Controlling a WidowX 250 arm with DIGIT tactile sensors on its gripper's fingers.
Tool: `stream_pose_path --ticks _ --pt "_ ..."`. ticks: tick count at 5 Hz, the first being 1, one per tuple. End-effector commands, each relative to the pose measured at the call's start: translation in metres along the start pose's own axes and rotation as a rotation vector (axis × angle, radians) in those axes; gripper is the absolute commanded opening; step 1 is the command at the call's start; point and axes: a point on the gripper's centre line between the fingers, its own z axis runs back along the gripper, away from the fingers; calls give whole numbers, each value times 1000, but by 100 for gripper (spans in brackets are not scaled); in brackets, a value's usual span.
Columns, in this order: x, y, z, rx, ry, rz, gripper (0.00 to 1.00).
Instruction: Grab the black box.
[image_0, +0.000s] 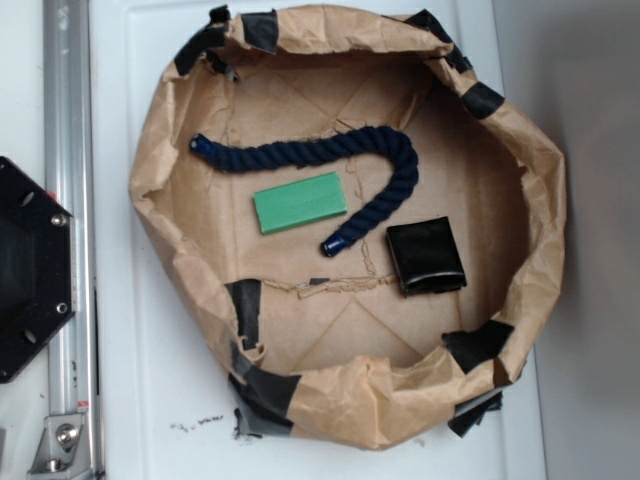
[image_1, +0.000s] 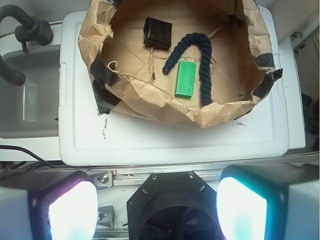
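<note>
We see our claw (image_1: 157, 210) spread wide, holding nothing. The black box (image_1: 158, 33) lies far ahead of it, near the paper bowl's (image_1: 150, 102) far left rim.

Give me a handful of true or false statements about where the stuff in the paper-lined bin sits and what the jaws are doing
1. The black box lies inside the brown paper bin. True.
2. The gripper holds the black box. False: its jaws are open and empty, back from the bin, above the robot's base.
3. The green block lies in the curve of the dark blue rope. True.
4. The black box is stacked on the green block. False: they lie apart on the paper floor, with the rope's end between them.
5. Black tape patches sit along the paper rim. True.
</note>
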Motion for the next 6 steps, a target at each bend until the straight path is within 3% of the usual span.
stream_pose_path --ticks 1,2,3,4,6 --pt "0 0 0 0 0 0 100" --pt "45 -2 -7 61 28 73 100" --pt "77 -1 -20 82 10 98 100" --pt "108 2 -39 57 11 11 100" --pt "152 15 -90 153 -23 -363 100"
